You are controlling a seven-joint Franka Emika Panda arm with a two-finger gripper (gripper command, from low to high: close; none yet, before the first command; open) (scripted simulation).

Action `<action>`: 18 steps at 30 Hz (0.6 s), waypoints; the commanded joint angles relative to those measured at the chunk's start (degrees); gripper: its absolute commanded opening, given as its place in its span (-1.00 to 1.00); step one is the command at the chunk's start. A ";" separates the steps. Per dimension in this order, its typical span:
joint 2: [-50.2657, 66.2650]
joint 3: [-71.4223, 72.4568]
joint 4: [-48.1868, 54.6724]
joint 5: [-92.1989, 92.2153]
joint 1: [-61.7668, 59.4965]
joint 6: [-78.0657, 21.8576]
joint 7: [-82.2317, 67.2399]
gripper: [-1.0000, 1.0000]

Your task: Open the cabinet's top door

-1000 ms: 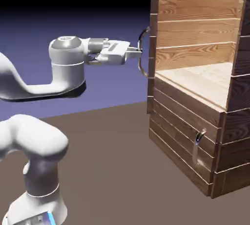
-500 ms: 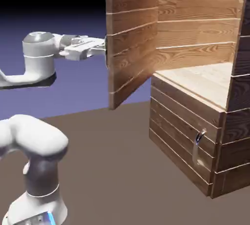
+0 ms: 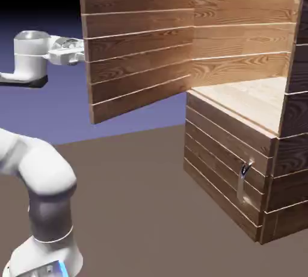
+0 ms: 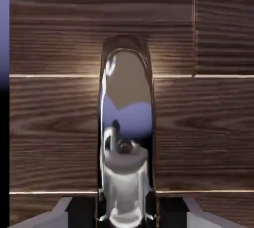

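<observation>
Top door [image 3: 141,50], the tall dark-brown plank panel, is swung well out from the boxy brown plank cabinet [image 3: 240,167], lighter wood interior exposed. Judging by that, the task looks basically done.

Risks: the pull path has to follow the hinge arc. If it doesn't, the pinch could slip off the long curved metal handle [image 4: 125,123], or the hinge gets side-loaded. The arm also looks stretched, so it could run out of reach.

White two-finger gripper [image 4: 124,217]: jaws clamped fully onto the handle, which fills the hand view between the fingertips. In the exterior view the door edge hides it.
</observation>
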 commanded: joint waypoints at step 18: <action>0.45 28.95 31.40 8.50 -37.37 -19.19 -3.97 -1.00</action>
